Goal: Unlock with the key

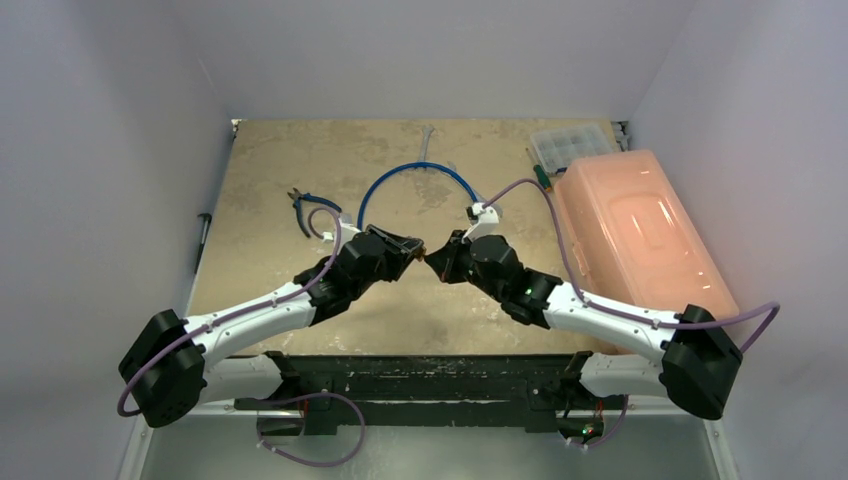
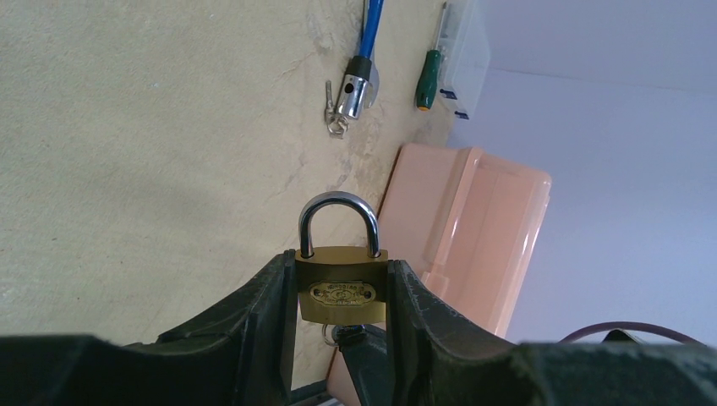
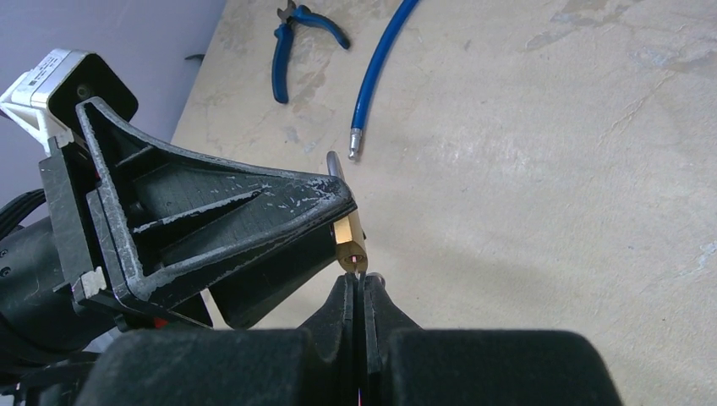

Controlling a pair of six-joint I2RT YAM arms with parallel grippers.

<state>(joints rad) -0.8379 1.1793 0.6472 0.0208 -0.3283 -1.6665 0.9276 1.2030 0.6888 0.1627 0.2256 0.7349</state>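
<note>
Nearest in the top view, the two arms rise from the near edge and lean inward. The left gripper [image 1: 408,252] and right gripper [image 1: 437,258] meet tip to tip over the middle of the table [image 1: 270,170]. At the right lies a peach box [image 1: 640,235] with its lid on, so its contents are hidden. Just beyond it is a clear compartment case [image 1: 568,146], its contents too small to tell.

In the left wrist view, the left gripper's fingers [image 2: 262,313] are clamped narrow on the sides of the brass padlock [image 2: 342,289]. Its silver shackle is seated and points away.

In the right wrist view, the right gripper's fingers [image 3: 342,309] are pinched almost together on the key [image 3: 365,276]. It shows as a thin silvery sliver seen edge-on, its tip touching the padlock's underside.
</note>
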